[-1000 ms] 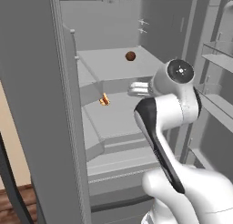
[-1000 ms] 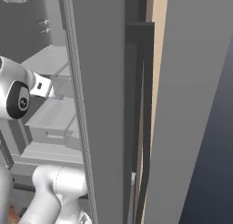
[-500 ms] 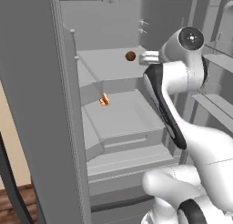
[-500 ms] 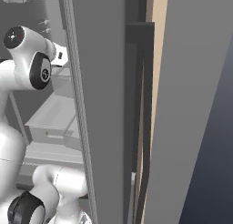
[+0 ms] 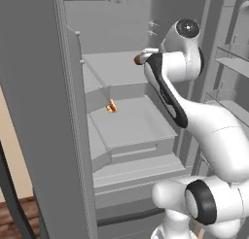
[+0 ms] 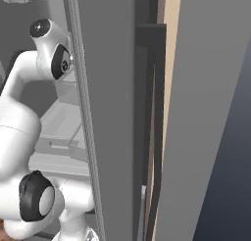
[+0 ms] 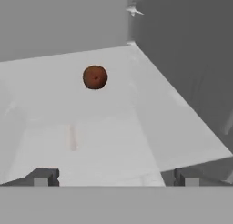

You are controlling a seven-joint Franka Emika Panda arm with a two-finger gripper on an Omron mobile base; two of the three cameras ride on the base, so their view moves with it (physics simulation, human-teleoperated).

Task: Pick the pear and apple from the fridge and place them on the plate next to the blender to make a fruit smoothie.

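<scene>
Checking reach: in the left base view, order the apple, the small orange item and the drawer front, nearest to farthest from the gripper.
1. apple, upper shelf, just ahead of the gripper.
2. small orange item, shelf below, leftward.
3. drawer front, lowest.

Apple (image 7: 95, 77) brownish-orange, round, alone on upper fridge (image 5: 44, 111) shelf; fridge door open, inner shelves pale grey
</scene>
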